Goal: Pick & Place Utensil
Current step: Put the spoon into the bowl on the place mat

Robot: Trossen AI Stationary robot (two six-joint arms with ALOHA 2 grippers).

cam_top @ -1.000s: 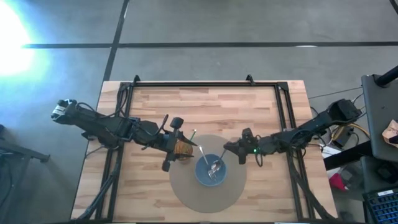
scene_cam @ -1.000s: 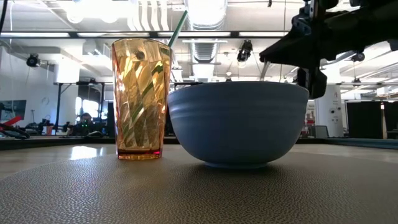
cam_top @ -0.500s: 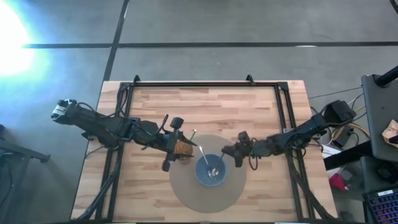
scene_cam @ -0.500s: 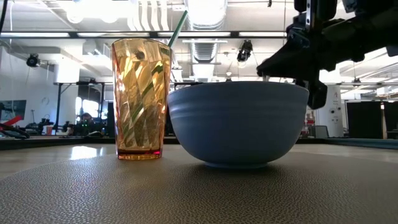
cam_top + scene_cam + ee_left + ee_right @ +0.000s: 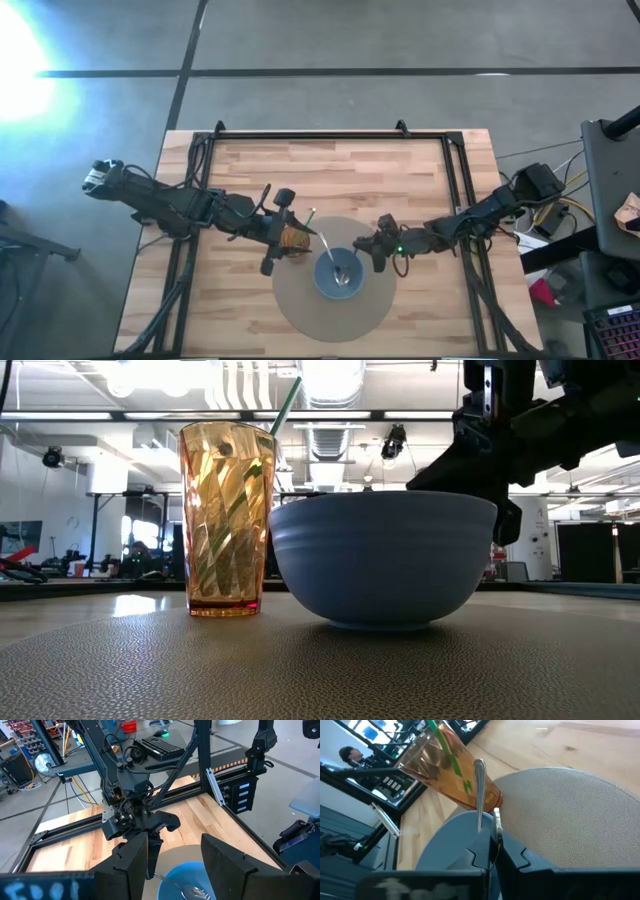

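spoon (image 5: 479, 795): thin metal, stiff, slick, likely light; take mid-handle
right gripper (image 5: 492, 837): clamped on spoon over bowl (image 5: 340, 279)
left gripper (image 5: 293, 238): wide, by cup (image 5: 226, 520)

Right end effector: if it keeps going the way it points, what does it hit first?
Most likely the blue bowl. The right end effector, shut on a utensil, sits at the bowl's rim and points across it toward the amber cup. Its height over the rim is unclear, so it might pass above and meet the cup.
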